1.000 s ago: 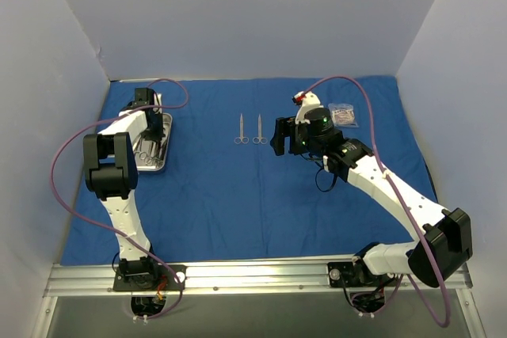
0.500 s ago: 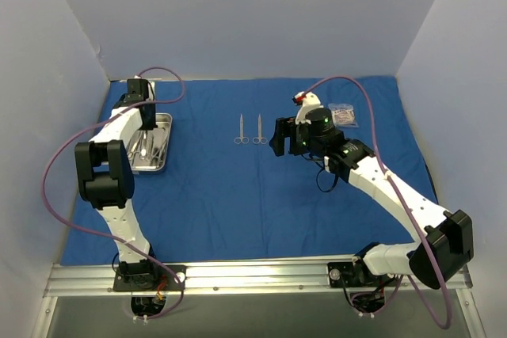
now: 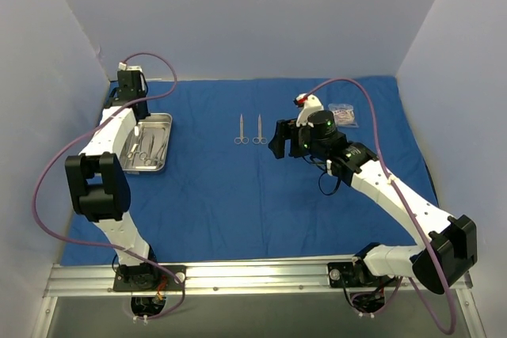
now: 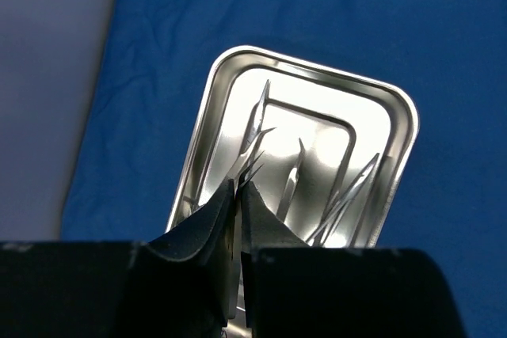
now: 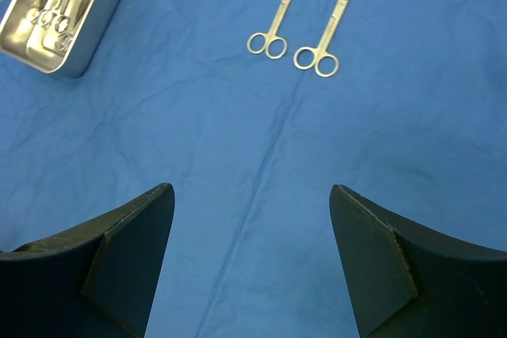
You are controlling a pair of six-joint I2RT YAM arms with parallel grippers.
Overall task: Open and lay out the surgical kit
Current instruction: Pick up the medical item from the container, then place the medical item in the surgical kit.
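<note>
Steel tray (image 4: 333,144) now uncovered, left end effector (image 4: 238,191) drawn back, pinched closed.

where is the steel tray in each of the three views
Top external: the steel tray lies at the left on the blue cloth, beside the left arm.
Left wrist: it fills the centre of the picture.
Right wrist: upper left corner, cut off by the edge.
Shared landmark: the blue cloth under it in all three; the two scissors to its right show only in top external and right wrist.
</note>
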